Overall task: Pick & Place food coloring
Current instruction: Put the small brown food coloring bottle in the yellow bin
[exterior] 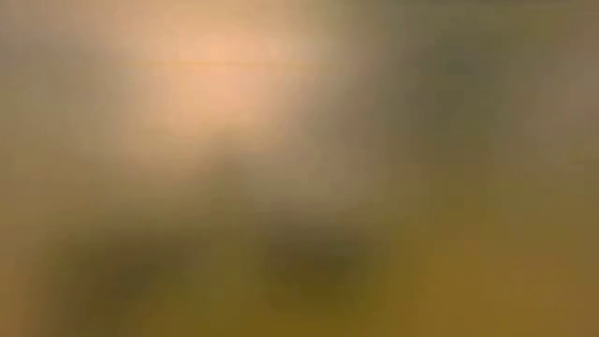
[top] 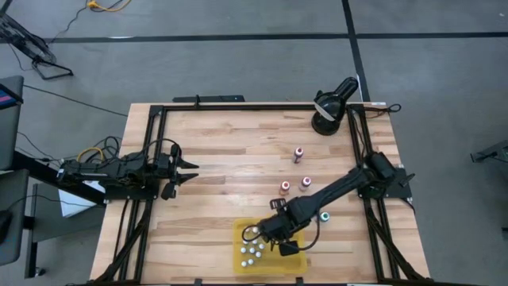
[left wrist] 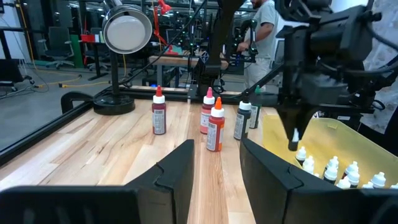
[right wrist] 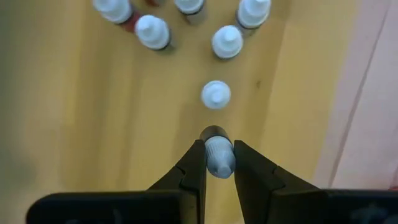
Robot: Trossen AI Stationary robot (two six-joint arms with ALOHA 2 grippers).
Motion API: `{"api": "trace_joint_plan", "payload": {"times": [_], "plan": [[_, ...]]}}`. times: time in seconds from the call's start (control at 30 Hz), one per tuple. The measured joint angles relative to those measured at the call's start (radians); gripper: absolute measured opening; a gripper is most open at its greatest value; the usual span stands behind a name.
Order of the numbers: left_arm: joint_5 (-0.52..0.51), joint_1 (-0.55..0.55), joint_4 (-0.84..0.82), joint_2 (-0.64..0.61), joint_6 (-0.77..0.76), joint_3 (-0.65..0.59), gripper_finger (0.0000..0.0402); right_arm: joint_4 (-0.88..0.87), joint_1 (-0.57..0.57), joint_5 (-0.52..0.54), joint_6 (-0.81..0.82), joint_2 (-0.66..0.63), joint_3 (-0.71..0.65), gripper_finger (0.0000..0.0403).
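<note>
A small white-capped food coloring bottle (right wrist: 217, 155) sits pinched between the two dark fingers of the right gripper (right wrist: 219, 163), which are closed on its cap and neck. Just beyond the fingertips another white-capped bottle (right wrist: 216, 94) stands on the yellow tray (right wrist: 81, 118), and farther out from them a loose cluster of bottles (right wrist: 227, 41) stands on the same yellow floor. From above, the right gripper (top: 262, 233) hangs over the yellow tray (top: 298, 266) near the table's front edge, with the white caps (top: 252, 253) close beside its fingers. Well away from those fingers, five bottles remain on the bare wooden table (top: 214, 151): a red one (top: 298, 154), two with pink or orange caps (top: 285, 188), and two dark ones, one of them teal-capped. The left gripper (top: 190, 171) waits at the table's left side, its fingers (left wrist: 180, 171) parted with nothing between them. A black lamp (top: 329, 107) stands at the far right corner. The low view is too blurred to read.
</note>
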Motion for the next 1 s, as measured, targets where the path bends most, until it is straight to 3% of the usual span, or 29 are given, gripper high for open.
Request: {"api": "trace_joint_plan", "payload": {"times": [0.37,0.67,1.0], "plan": [[0.0,0.0,0.0,0.0,0.0,0.0,0.0121,0.106,-0.035,0.02,0.017,0.0,-0.105,0.0052],[0.0,0.0,0.0,0.0,0.0,0.0,0.0121,0.118,-0.034,0.066,0.016,-0.001,-0.111,0.0056],[0.0,0.0,0.0,0.0,0.0,0.0,0.0121,0.118,-0.033,0.07,0.016,-0.001,-0.112,0.0135]]}}
